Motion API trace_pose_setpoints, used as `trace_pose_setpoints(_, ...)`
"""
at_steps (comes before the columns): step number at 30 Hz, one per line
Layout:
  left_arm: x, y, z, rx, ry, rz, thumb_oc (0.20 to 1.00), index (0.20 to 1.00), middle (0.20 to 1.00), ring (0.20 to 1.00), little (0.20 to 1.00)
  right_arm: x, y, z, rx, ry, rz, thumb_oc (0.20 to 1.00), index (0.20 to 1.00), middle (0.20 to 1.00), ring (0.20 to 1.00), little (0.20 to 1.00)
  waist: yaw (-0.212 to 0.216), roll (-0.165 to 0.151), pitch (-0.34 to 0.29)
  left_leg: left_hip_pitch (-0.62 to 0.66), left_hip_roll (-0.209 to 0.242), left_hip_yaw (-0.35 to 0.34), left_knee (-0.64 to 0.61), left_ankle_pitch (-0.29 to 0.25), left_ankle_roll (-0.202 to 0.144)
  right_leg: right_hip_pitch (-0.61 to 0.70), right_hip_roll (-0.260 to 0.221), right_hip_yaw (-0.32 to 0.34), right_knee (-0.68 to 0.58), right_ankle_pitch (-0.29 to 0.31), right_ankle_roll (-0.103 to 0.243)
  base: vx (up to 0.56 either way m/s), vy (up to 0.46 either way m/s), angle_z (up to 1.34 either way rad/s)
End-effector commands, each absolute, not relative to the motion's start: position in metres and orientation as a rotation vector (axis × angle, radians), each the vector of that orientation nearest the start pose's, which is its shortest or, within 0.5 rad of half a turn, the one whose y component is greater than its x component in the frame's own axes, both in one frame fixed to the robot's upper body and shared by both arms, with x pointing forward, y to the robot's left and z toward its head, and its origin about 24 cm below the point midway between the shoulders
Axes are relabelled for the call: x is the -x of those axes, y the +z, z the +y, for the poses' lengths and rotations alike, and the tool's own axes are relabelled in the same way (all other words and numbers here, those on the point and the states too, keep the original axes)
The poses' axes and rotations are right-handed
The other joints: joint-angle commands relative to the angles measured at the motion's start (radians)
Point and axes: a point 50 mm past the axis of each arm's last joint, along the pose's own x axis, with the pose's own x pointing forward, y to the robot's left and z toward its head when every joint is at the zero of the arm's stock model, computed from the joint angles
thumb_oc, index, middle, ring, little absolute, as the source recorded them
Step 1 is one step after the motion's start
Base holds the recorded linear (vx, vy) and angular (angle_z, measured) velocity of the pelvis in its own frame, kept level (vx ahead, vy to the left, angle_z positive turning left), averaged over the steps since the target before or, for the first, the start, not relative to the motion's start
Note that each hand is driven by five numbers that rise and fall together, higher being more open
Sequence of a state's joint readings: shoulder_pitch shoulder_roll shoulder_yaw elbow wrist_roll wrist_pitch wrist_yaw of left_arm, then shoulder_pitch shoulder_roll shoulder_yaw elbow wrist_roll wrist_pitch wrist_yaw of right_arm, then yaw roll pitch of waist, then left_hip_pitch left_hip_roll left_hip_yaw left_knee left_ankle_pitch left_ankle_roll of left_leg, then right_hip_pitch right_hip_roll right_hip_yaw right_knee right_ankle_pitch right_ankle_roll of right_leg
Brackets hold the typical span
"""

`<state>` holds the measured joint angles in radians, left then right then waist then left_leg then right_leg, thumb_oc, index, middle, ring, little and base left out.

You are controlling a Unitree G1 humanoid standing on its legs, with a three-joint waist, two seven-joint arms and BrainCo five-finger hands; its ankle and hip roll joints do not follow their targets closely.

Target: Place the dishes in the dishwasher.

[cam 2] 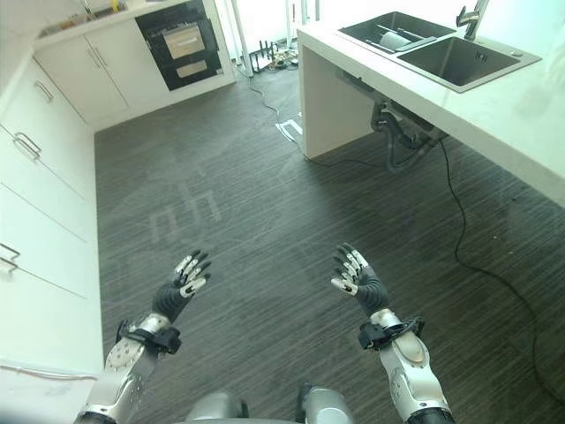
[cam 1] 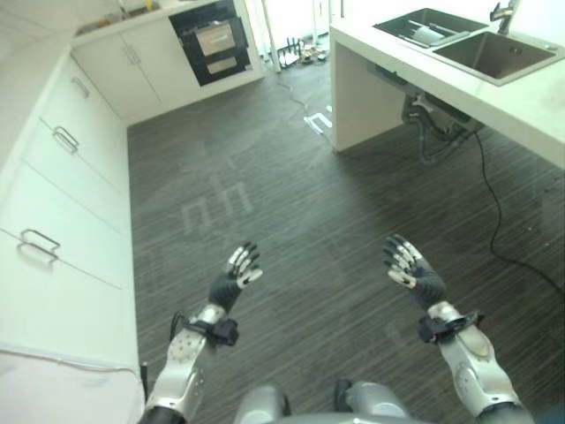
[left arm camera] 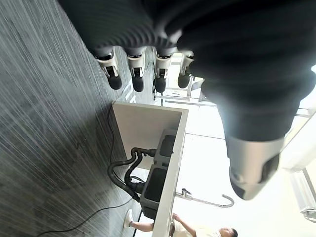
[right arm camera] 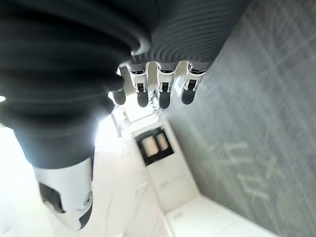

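White bench [cam 1: 530,106] with a double sink [cam 1: 494,55] runs ahead and to the right of the right hand [cam 1: 413,274], well apart from it. In the left eye view something pale, likely a dish [cam 1: 430,34], lies in the sink's far basin, too small to tell its shape or long axis. Both hands float over bare dark floor [cam 1: 291,203], the left hand [cam 1: 234,276] with fingers straight and spread, holding nothing, the right hand the same. The dish lies forward and rightward of both; the right hand is the nearer, though neither is within reach, so my judgement is that the body must turn toward the bench first.

The right eye view shows the same layout: the pale dish [cam 2: 395,39] in the far basin, beyond and to the right of the right hand [cam 2: 357,276], with the left hand [cam 2: 181,284] farther off. A dark-fronted built-in appliance [cam 2: 181,42] sits in the cabinets far ahead of the left hand; whether it is the dishwasher I cannot tell.

From the left wrist, the fingers [left arm camera: 134,69] hang straight and empty, the bench's end [left arm camera: 148,128] past them, a person's arm [left arm camera: 148,226] beyond.

From the right wrist, the fingers [right arm camera: 163,89] are likewise straight, the dark appliance [right arm camera: 154,144] past their tips.
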<state>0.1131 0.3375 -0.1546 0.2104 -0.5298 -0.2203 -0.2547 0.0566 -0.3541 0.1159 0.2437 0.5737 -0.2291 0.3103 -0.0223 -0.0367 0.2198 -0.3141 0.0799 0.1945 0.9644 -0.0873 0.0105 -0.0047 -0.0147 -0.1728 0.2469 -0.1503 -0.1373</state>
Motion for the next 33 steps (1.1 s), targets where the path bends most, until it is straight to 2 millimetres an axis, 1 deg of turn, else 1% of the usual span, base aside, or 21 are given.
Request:
trace_pose_setpoints(1, -0.226, 0.018, 0.196, 0.177, -0.237, -0.032, 1.0, 1.0, 1.0, 1.0, 1.0, -0.24, 0.026, -0.2, -0.264, 0.279, -0.045, 1.0, 1.0, 1.0, 1.0, 1.0, 0.007, 0.03, 0.017, 0.168, -0.009, 0.017, -0.466, 0.044, -0.035, 0.087, -0.028, -0.032, -0.081, -0.013, 0.12, 0.33, 0.137, -0.71)
trace_pose_setpoints(3, -0.227, 0.023, 0.196, 0.188, -0.227, -0.051, 1.0, 1.0, 1.0, 1.0, 1.0, -0.239, 0.024, -0.198, -0.276, 0.272, -0.03, 1.0, 1.0, 1.0, 1.0, 1.0, 0.023, 0.046, 0.024, 0.159, -0.032, -0.02, -0.675, 0.094, -0.053, 0.125, -0.006, 0.014, -0.105, -0.021, 0.14, 0.44, 0.167, -0.61)
trace_pose_setpoints(4, -0.224, 0.024, 0.197, 0.187, -0.226, -0.056, 1.0, 1.0, 1.0, 1.0, 1.0, -0.237, 0.019, -0.194, -0.288, 0.27, -0.011, 1.0, 1.0, 1.0, 1.0, 1.0, 0.047, 0.058, 0.022, 0.137, -0.025, -0.08, -0.828, 0.155, -0.072, 0.16, 0.012, 0.062, -0.129, -0.025, 0.153, 0.48, 0.153, -0.57)
trace_pose_setpoints(5, -0.223, 0.024, 0.198, 0.185, -0.226, -0.057, 1.0, 1.0, 1.0, 1.0, 1.0, -0.237, 0.018, -0.194, -0.291, 0.27, -0.008, 1.0, 1.0, 1.0, 1.0, 1.0, 0.054, 0.06, 0.022, 0.13, -0.019, -0.094, -0.855, 0.17, -0.077, 0.167, 0.015, 0.073, -0.134, -0.025, 0.155, 0.49, 0.149, -0.63)
trace_pose_setpoints(6, -0.221, 0.024, 0.199, 0.184, -0.225, -0.059, 1.0, 1.0, 1.0, 1.0, 1.0, -0.235, 0.016, -0.192, -0.292, 0.275, -0.006, 1.0, 1.0, 1.0, 1.0, 1.0, 0.064, 0.064, 0.023, 0.12, -0.008, -0.109, -0.899, 0.202, -0.086, 0.183, 0.019, 0.088, -0.141, -0.028, 0.158, 0.35, 0.122, -0.76)
trace_pose_setpoints(7, -0.218, 0.023, 0.2, 0.188, -0.224, -0.059, 1.0, 1.0, 1.0, 1.0, 1.0, -0.233, 0.015, -0.191, -0.289, 0.278, -0.004, 1.0, 1.0, 1.0, 1.0, 1.0, 0.07, 0.066, 0.024, 0.112, 0.006, -0.099, -0.913, 0.222, -0.091, 0.196, 0.016, 0.087, -0.145, -0.035, 0.161, 0.31, 0.11, -0.88)
trace_pose_setpoints(8, -0.218, 0.023, 0.201, 0.189, -0.223, -0.059, 1.0, 1.0, 1.0, 1.0, 1.0, -0.232, 0.015, -0.191, -0.288, 0.279, -0.004, 1.0, 1.0, 1.0, 1.0, 1.0, 0.07, 0.065, 0.024, 0.111, 0.009, -0.091, -0.912, 0.223, -0.091, 0.199, 0.013, 0.084, -0.144, -0.038, 0.162, 0.25, 0.104, -0.88)
trace_pose_setpoints(11, -0.215, 0.022, 0.207, 0.193, -0.221, -0.053, 1.0, 1.0, 1.0, 1.0, 1.0, -0.229, 0.014, -0.193, -0.271, 0.282, -0.001, 1.0, 1.0, 1.0, 1.0, 1.0, 0.073, 0.066, 0.013, 0.113, 0.022, -0.034, -0.903, 0.206, -0.08, 0.222, -0.006, 0.052, -0.137, -0.064, 0.179, 0.3, 0.161, -0.5)
trace_pose_setpoints(13, -0.211, 0.021, 0.208, 0.183, -0.213, -0.039, 1.0, 1.0, 1.0, 1.0, 1.0, -0.229, 0.013, -0.193, -0.261, 0.287, 0.002, 1.0, 1.0, 1.0, 1.0, 1.0, 0.094, 0.06, 0.004, 0.119, -0.017, -0.075, -0.87, 0.156, -0.06, 0.241, -0.023, 0.058, -0.11, -0.093, 0.189, 0.44, 0.299, -0.51)
trace_pose_setpoints(17, -0.212, 0.02, 0.209, 0.168, -0.234, -0.024, 1.0, 1.0, 1.0, 1.0, 1.0, -0.23, 0.014, -0.196, -0.286, 0.253, 0.0, 1.0, 1.0, 1.0, 1.0, 1.0, 0.107, 0.045, -0.018, 0.139, -0.047, -0.066, -0.86, 0.122, -0.025, 0.265, -0.048, 0.032, -0.067, -0.1, 0.205, 0.25, 0.203, -0.73)
trace_pose_setpoints(18, -0.212, 0.021, 0.208, 0.161, -0.247, -0.022, 1.0, 1.0, 1.0, 1.0, 1.0, -0.229, 0.015, -0.195, -0.287, 0.249, -0.003, 1.0, 1.0, 1.0, 1.0, 1.0, 0.108, 0.039, -0.024, 0.148, -0.06, -0.064, -0.867, 0.115, -0.01, 0.263, -0.058, 0.024, -0.036, -0.082, 0.214, 0.26, 0.237, -0.37)
trace_pose_setpoints(20, -0.213, 0.023, 0.207, 0.132, -0.266, -0.026, 1.0, 1.0, 1.0, 1.0, 1.0, -0.227, 0.015, -0.194, -0.279, 0.242, -0.007, 1.0, 1.0, 1.0, 1.0, 1.0, 0.105, 0.03, -0.036, 0.179, -0.092, -0.065, -0.896, 0.106, 0.025, 0.238, -0.084, 0.015, 0.07, -0.015, 0.244, 0.23, 0.269, 0.19)
trace_pose_setpoints(21, -0.214, 0.024, 0.207, 0.121, -0.268, -0.027, 1.0, 1.0, 1.0, 1.0, 1.0, -0.226, 0.016, -0.194, -0.281, 0.234, -0.008, 1.0, 1.0, 1.0, 1.0, 1.0, 0.103, 0.028, -0.039, 0.195, -0.109, -0.071, -0.91, 0.097, 0.044, 0.218, -0.092, 0.012, 0.142, 0.015, 0.257, 0.23, 0.288, 0.25)
trace_pose_setpoints(23, -0.218, 0.025, 0.207, 0.099, -0.251, -0.024, 1.0, 1.0, 1.0, 1.0, 1.0, -0.223, 0.013, -0.191, -0.298, 0.22, 0.004, 1.0, 1.0, 1.0, 1.0, 1.0, 0.092, 0.027, -0.04, 0.236, -0.143, -0.087, -0.936, 0.077, 0.083, 0.146, -0.091, 0.018, 0.345, 0.096, 0.297, 0.22, 0.254, 0.2)
trace_pose_setpoints(24, -0.218, 0.025, 0.207, 0.097, -0.248, -0.025, 1.0, 1.0, 1.0, 1.0, 1.0, -0.223, 0.013, -0.19, -0.299, 0.222, 0.006, 1.0, 1.0, 1.0, 1.0, 1.0, 0.09, 0.03, -0.04, 0.243, -0.144, -0.089, -0.941, 0.075, 0.087, 0.13, -0.088, 0.021, 0.379, 0.109, 0.302, 0.16, 0.19, 0.25)
trace_pose_setpoints(25, -0.22, 0.025, 0.208, 0.095, -0.236, -0.029, 1.0, 1.0, 1.0, 1.0, 1.0, -0.223, 0.012, -0.188, -0.295, 0.231, 0.01, 1.0, 1.0, 1.0, 1.0, 1.0, 0.084, 0.037, -0.037, 0.265, -0.147, -0.095, -0.954, 0.069, 0.094, 0.08, -0.084, 0.024, 0.455, 0.134, 0.308, 0.1, 0.117, 0.25)
trace_pose_setpoints(26, -0.22, 0.025, 0.209, 0.096, -0.231, -0.031, 1.0, 1.0, 1.0, 1.0, 1.0, -0.222, 0.011, -0.187, -0.291, 0.236, 0.01, 1.0, 1.0, 1.0, 1.0, 1.0, 0.083, 0.039, -0.035, 0.272, -0.15, -0.095, -0.958, 0.067, 0.097, 0.057, -0.084, 0.023, 0.469, 0.133, 0.307, 0.15, 0.126, 0.14)
trace_pose_setpoints(28, -0.222, 0.028, 0.21, 0.087, -0.225, -0.042, 1.0, 1.0, 1.0, 1.0, 1.0, -0.221, 0.012, -0.188, -0.283, 0.244, 0.003, 1.0, 1.0, 1.0, 1.0, 1.0, 0.065, 0.045, -0.013, 0.322, -0.152, -0.102, -0.974, 0.054, 0.097, -0.024, -0.068, 0.002, 0.416, 0.103, 0.295, 0.2, 0.023, -0.07)
trace_pose_setpoints(29, -0.226, 0.032, 0.211, 0.069, -0.232, -0.047, 1.0, 1.0, 1.0, 1.0, 1.0, -0.223, 0.014, -0.193, -0.292, 0.24, -0.005, 1.0, 1.0, 1.0, 1.0, 1.0, 0.044, 0.045, 0.006, 0.359, -0.152, -0.117, -0.987, 0.044, 0.085, -0.071, -0.054, -0.016, 0.275, 0.087, 0.282, 0.23, -0.062, -0.15)
trace_pose_setpoints(31, -0.23, 0.035, 0.21, 0.064, -0.23, -0.052, 1.0, 1.0, 1.0, 1.0, 1.0, -0.224, 0.017, -0.196, -0.289, 0.252, -0.014, 1.0, 1.0, 1.0, 1.0, 1.0, 0.025, 0.039, 0.022, 0.393, -0.15, -0.122, -0.997, 0.023, 0.074, -0.12, -0.068, -0.037, 0.118, 0.113, 0.278, 0.21, -0.074, -0.05)
trace_pose_setpoints(33, -0.23, 0.036, 0.209, 0.068, -0.22, -0.055, 1.0, 1.0, 1.0, 1.0, 1.0, -0.224, 0.017, -0.195, -0.284, 0.271, -0.016, 1.0, 1.0, 1.0, 1.0, 1.0, 0.007, 0.032, 0.035, 0.44, -0.156, -0.123, -1.01, -0.008, 0.069, -0.159, -0.085, -0.061, 0.022, 0.174, 0.294, 0.22, -0.045, -0.01)
